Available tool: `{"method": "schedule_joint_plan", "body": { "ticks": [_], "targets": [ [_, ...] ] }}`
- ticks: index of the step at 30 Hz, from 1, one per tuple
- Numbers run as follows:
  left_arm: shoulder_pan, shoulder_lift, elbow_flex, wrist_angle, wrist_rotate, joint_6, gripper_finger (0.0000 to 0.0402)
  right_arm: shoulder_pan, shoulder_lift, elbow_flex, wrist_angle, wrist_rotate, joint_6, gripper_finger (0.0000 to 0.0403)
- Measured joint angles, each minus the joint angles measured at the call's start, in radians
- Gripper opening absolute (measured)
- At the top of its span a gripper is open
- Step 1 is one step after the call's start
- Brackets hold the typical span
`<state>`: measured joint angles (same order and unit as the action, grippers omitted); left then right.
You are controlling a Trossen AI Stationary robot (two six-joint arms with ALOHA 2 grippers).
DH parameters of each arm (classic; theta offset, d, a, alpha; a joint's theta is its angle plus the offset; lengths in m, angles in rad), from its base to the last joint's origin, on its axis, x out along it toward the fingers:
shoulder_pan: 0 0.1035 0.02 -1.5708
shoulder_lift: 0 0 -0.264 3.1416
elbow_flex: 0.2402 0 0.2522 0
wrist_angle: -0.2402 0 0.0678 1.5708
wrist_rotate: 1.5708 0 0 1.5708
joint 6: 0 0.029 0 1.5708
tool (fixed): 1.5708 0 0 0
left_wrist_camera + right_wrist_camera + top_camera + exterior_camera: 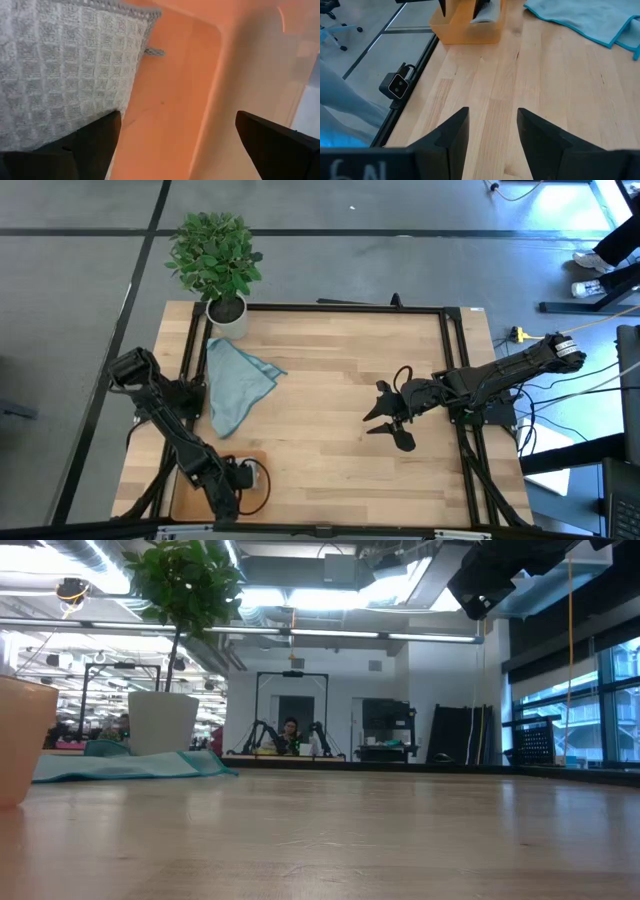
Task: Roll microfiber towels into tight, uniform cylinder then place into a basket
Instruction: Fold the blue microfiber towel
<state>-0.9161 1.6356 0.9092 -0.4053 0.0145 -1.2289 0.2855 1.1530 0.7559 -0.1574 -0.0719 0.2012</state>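
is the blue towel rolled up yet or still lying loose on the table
Still loose. The light blue towel lies unrolled and crumpled on the table near the plant pot; no gripper touches it. A grey towel already sits in the basket.

Two dark jointed arms, black cabling

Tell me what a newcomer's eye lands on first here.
The blue towel lies crumpled and unrolled on the table's left side, just in front of the potted plant at the far left corner. At the near left corner the left gripper is open over the orange basket, which already holds a grey towel.
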Motion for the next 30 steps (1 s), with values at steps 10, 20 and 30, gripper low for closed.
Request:
{"method": "schedule_joint_plan", "body": {
  "ticks": [10, 20, 30],
  "targets": [
    [0.0, -0.057, 0.002, -0.008, 0.004, 0.0, 0.0382, 0.0, 0.0, 0.0, 0.0, 0.0, 0.0, 0.0168],
    [0.036, -0.245, 0.002, -0.195, -0.051, -0.053, 0.0382, 0.0, 0.0, 0.0, 0.0, 0.0, 0.0, 0.0168],
    [0.213, -0.416, 0.002, -0.476, -0.196, -0.204, 0.0382, 0.0, 0.0, 0.0, 0.031, 0.0, 0.008, 0.0168]
  ]
}}
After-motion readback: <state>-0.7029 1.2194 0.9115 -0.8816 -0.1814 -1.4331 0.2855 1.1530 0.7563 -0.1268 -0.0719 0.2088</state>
